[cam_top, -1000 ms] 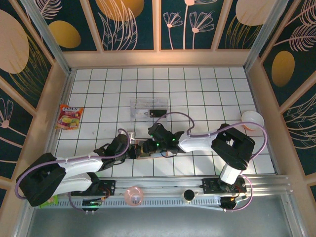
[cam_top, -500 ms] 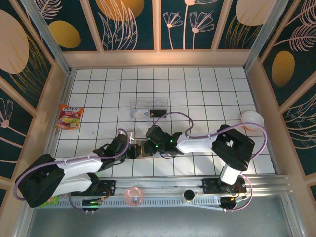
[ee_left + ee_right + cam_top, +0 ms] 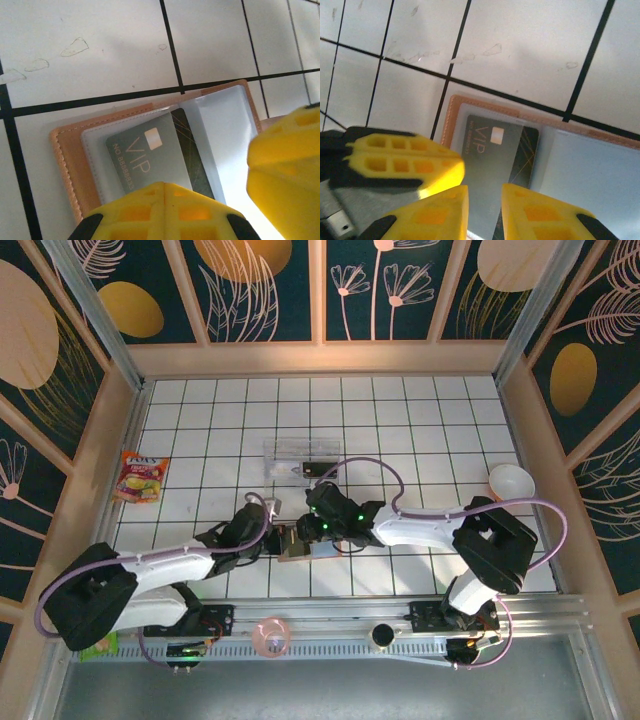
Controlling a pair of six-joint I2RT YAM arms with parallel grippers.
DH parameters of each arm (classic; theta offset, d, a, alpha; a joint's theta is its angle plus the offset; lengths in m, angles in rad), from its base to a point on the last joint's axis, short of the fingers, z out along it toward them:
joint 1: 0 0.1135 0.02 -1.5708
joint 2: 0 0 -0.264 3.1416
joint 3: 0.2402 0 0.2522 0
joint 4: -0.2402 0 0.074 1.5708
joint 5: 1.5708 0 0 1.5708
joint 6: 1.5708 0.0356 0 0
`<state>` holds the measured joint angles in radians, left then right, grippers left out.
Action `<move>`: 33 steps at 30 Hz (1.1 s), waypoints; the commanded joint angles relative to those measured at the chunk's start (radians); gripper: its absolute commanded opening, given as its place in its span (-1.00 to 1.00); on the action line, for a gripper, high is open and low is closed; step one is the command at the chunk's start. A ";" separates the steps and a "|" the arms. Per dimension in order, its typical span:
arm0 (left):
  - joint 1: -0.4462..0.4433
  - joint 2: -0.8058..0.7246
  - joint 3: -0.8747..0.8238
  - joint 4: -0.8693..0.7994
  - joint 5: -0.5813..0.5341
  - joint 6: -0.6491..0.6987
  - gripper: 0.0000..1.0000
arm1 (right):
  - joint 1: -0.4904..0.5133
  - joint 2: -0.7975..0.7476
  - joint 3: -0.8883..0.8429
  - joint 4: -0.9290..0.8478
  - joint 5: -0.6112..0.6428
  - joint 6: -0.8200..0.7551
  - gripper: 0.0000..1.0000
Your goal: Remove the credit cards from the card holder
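- My right gripper (image 3: pixel 485 210) hangs over the near end of the grey VIP card (image 3: pixel 495 160), its jaws part open. They have not pinched it.
- That card lies in the clear sleeve of the open card holder (image 3: pixel 451 117). If I catch sleeve and card together, I judge the whole holder would drag along instead of giving the card up.
- My left gripper (image 3: pixel 207 172) is clenched, and the sleeve lies beneath its fingers, so I take it to be gripping the holder's edge. Should that grip slip, the holder could lift or fold shut.
- My two grippers sit just beside each other over the holder, so a careless pull could knock them together.
- A dark band shows along one side of the VIP card, and I cannot tell if it is a second card. If it is, both might slide out together, or one might stay behind.
- The card looks thin and slick. It may slip from my jaws, and lying flat it would be hard to pick up again.
- The table (image 3: pixel 420 420) is glossy white tile with black grid lines and faint scuffs near the holder.
- Beyond the holder stands a clear tray (image 3: pixel 285 452) with a black card (image 3: pixel 320 469) in it.
- A snack packet (image 3: pixel 140 477) lies well to the holder's left and a white bowl (image 3: pixel 510 480) far to its right.
- Dark patterned wall panels (image 3: pixel 260 280) in wooden frames enclose the space.
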<state>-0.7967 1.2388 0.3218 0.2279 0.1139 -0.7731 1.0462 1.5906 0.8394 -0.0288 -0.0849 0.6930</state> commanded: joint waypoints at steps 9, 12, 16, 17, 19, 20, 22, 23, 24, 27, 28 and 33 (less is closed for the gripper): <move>0.005 -0.026 -0.031 -0.015 -0.058 0.003 -1.00 | -0.042 0.073 -0.059 0.090 -0.141 0.016 -0.49; 0.005 0.002 -0.039 -0.007 -0.064 0.006 -1.00 | -0.047 0.084 -0.065 0.091 -0.142 0.022 -0.49; 0.005 0.038 -0.056 0.020 -0.061 0.003 -1.00 | -0.051 0.087 -0.069 0.080 -0.128 0.030 -0.49; 0.004 0.046 -0.057 0.021 -0.060 0.003 -1.00 | -0.053 0.088 -0.071 0.077 -0.124 0.032 -0.49; 0.004 0.053 -0.062 0.023 -0.059 0.003 -1.00 | -0.056 0.090 -0.075 0.082 -0.126 0.036 -0.50; 0.004 0.057 -0.064 0.023 -0.059 0.004 -1.00 | -0.057 0.095 -0.077 0.084 -0.128 0.039 -0.49; 0.004 0.059 -0.070 0.023 -0.054 0.005 -1.00 | -0.062 0.102 -0.081 0.092 -0.138 0.039 -0.49; 0.005 0.058 -0.074 0.025 -0.051 0.003 -1.00 | -0.064 0.107 -0.084 0.098 -0.142 0.042 -0.49; 0.004 0.057 -0.077 0.026 -0.048 0.002 -1.00 | -0.066 0.108 -0.086 0.101 -0.146 0.045 -0.49; 0.004 0.049 -0.086 0.028 -0.039 -0.002 -1.00 | -0.073 0.113 -0.092 0.118 -0.165 0.049 -0.49; 0.004 0.047 -0.087 0.027 -0.036 -0.003 -1.00 | -0.074 0.113 -0.095 0.123 -0.171 0.051 -0.50; 0.004 0.030 -0.093 0.024 -0.037 -0.009 -1.00 | -0.084 0.097 -0.116 0.151 -0.183 0.070 -0.82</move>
<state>-0.7963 1.2667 0.2642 0.3195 0.0696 -0.7712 0.9699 1.6802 0.7498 0.0963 -0.2573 0.7429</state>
